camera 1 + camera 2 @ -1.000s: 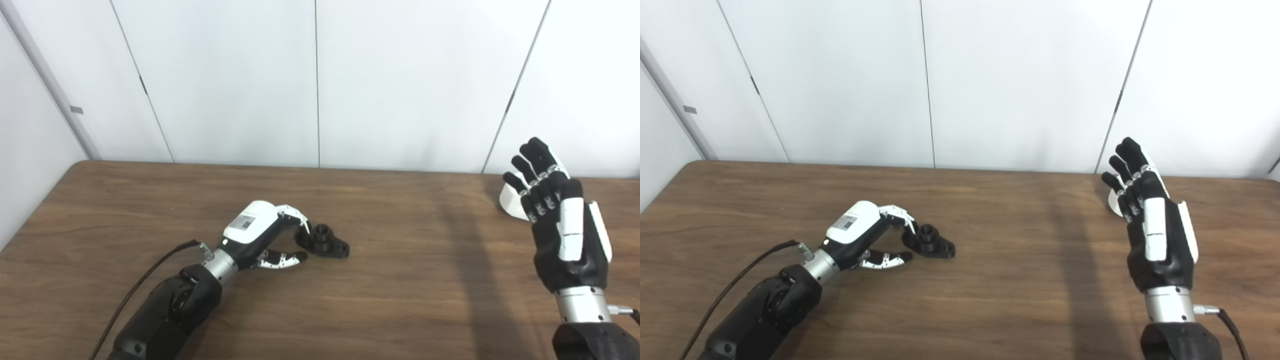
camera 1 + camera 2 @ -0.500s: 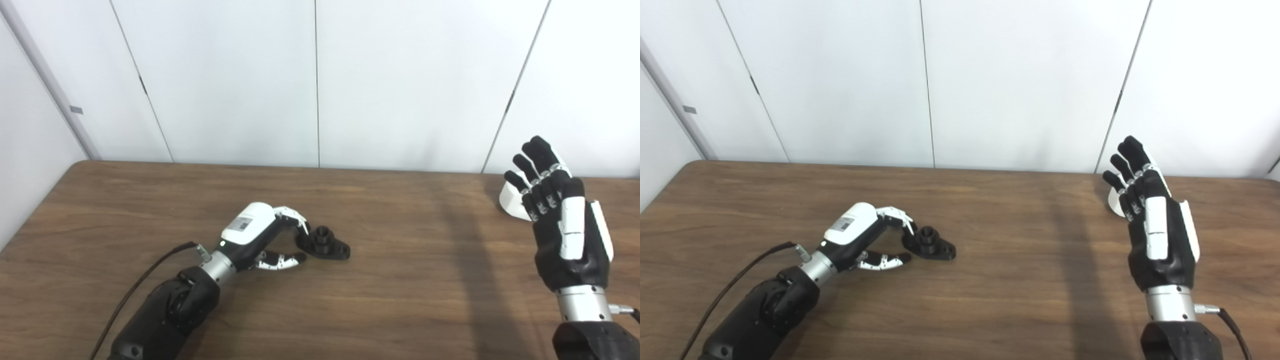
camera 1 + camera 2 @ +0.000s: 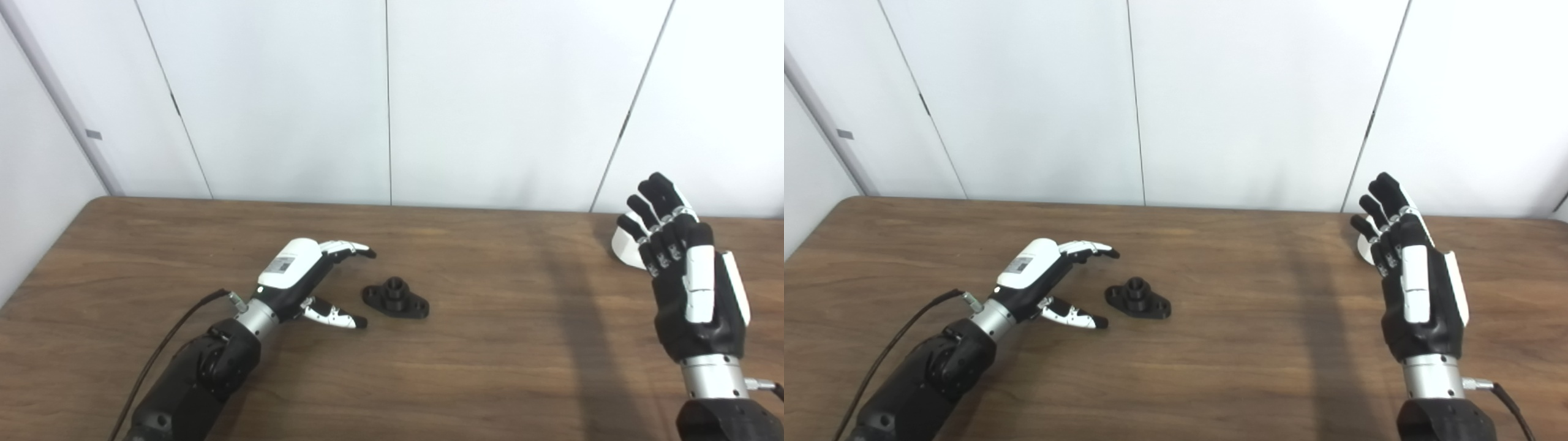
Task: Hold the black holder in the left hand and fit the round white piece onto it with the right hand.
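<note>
The black holder (image 3: 395, 297), a flat flange with a short round boss, lies on the wooden table (image 3: 478, 367) near the middle. My left hand (image 3: 306, 278) rests just to its left, open, with fingers spread and not touching the holder. The round white piece (image 3: 626, 250) sits on the table at the far right, partly hidden behind my right hand (image 3: 686, 275). That hand is raised upright and open, with nothing in it.
A white panelled wall (image 3: 392, 98) stands behind the table's back edge. A black cable (image 3: 165, 349) trails from the left wrist along the table's front left.
My left hand has opened and drawn back to the left from the black holder, which stays in place. The right hand has barely moved.
</note>
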Tool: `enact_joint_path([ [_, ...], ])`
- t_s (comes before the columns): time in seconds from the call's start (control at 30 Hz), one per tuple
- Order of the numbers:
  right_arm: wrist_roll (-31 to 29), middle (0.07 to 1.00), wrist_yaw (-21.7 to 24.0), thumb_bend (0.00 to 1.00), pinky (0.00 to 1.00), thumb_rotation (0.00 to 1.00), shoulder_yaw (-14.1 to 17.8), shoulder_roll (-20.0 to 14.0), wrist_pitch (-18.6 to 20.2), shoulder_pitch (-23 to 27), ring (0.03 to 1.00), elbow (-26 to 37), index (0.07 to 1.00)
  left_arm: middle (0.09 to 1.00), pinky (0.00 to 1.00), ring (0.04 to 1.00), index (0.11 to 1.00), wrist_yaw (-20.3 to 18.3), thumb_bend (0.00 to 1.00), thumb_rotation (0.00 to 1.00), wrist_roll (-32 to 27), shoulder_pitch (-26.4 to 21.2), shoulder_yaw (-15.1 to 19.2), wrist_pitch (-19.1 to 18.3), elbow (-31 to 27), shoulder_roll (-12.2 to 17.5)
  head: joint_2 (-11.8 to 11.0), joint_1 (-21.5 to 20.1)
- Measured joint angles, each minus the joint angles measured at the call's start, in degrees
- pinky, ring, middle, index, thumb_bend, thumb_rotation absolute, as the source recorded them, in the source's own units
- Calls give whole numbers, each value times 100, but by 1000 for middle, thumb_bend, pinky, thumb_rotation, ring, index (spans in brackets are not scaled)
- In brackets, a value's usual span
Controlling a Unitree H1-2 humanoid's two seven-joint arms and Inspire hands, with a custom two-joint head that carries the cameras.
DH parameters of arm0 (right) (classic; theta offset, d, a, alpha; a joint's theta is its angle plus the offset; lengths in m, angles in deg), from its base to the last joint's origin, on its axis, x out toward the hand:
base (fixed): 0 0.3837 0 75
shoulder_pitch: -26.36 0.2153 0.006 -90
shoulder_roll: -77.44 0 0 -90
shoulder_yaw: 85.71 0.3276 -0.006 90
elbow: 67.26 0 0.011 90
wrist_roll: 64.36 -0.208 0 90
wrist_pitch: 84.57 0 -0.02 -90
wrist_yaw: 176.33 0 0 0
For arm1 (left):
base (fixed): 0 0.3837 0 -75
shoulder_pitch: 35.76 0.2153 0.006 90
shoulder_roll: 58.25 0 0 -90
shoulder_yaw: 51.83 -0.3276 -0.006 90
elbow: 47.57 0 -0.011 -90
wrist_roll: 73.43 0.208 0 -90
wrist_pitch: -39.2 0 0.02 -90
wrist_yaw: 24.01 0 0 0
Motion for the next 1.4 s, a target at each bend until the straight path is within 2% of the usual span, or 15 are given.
enact_joint_path([
  [0.2, 2, 924, 0, 529, 859, 882, -5, 2, -1, -11, 915, 1, 896, 864, 764, 850, 794, -201, 1000, 211, 3, -194, -17, -115, 216, 4, -9, -79],
  [0.37, 48, 916, 0, 520, 846, 907, -55, 13, -15, -12, 906, 1, 885, 847, 766, 845, 753, -201, 1000, 225, 63, -380, -138, -78, 474, 30, 0, -167],
  [0.57, 134, 909, 2, 561, 828, 876, -121, 21, -15, -25, 896, 11, 879, 812, 784, 836, 666, 112, 1000, 249, 415, -664, -452, 129, 930, 122, 35, -272],
  [0.77, 168, 898, -5, 548, 829, 871, -123, 100, -15, -47, 890, 28, 869, 805, 821, 837, 642, 382, 1000, 273, 695, -825, -696, 160, 1190, 183, 35, -281],
  [0.97, 190, 903, -11, 543, 832, 876, -121, 145, -16, -50, 894, 29, 872, 799, 899, 844, 644, 568, 1000, 327, 830, -845, -866, 65, 1203, 213, 0, -351],
  [1.1, 190, 903, -26, 555, 827, 865, -119, 174, -15, -71, 891, 29, 873, 802, 913, 852, 648, 586, 1000, 360, 881, -846, -932, 22, 1168, 213, 9, -413],
  [1.4, 368, 915, -31, 553, 842, 897, -158, 191, -16, -189, 906, 37, 889, 799, 906, 846, 644, 647, 1000, 311, 886, -845, -1010, -53, 1107, 180, -105, -545],
])
